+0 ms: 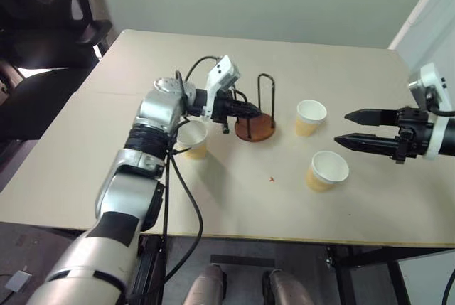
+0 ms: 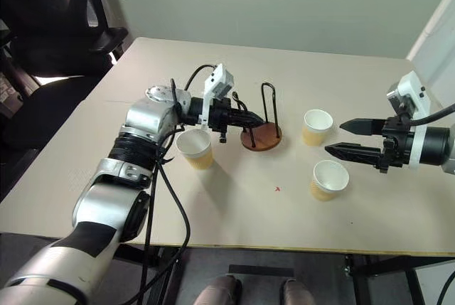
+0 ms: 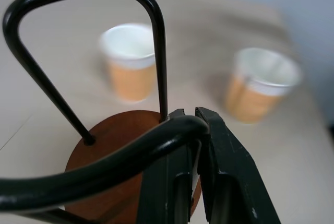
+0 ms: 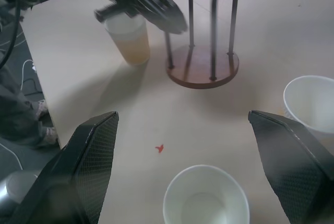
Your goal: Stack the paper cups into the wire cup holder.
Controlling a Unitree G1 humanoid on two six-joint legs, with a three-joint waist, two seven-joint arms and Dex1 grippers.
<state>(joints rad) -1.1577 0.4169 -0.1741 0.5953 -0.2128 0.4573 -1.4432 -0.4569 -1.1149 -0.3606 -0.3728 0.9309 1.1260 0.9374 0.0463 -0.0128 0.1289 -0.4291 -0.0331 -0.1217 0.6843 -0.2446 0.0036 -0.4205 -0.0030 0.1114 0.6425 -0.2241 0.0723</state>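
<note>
The wire cup holder (image 1: 254,129), a reddish-brown disc with black wire loops, stands mid-table. My left gripper (image 3: 193,117) is shut on the top of its near wire loop (image 3: 130,161). One tan paper cup (image 1: 193,138) stands upright just under my left forearm. Two more upright paper cups sit to the right of the holder, one farther back (image 1: 311,117) and one nearer (image 1: 327,170). My right gripper (image 1: 341,128) hovers open to the right of these two cups with nothing between its fingers; in the right wrist view the nearer cup (image 4: 206,198) lies below the wide gap.
The beige table (image 1: 355,70) ends at a front edge close to me and a right edge under my right arm. A black office chair (image 1: 43,28) stands off the table's left side. A small red speck (image 1: 271,179) lies on the tabletop.
</note>
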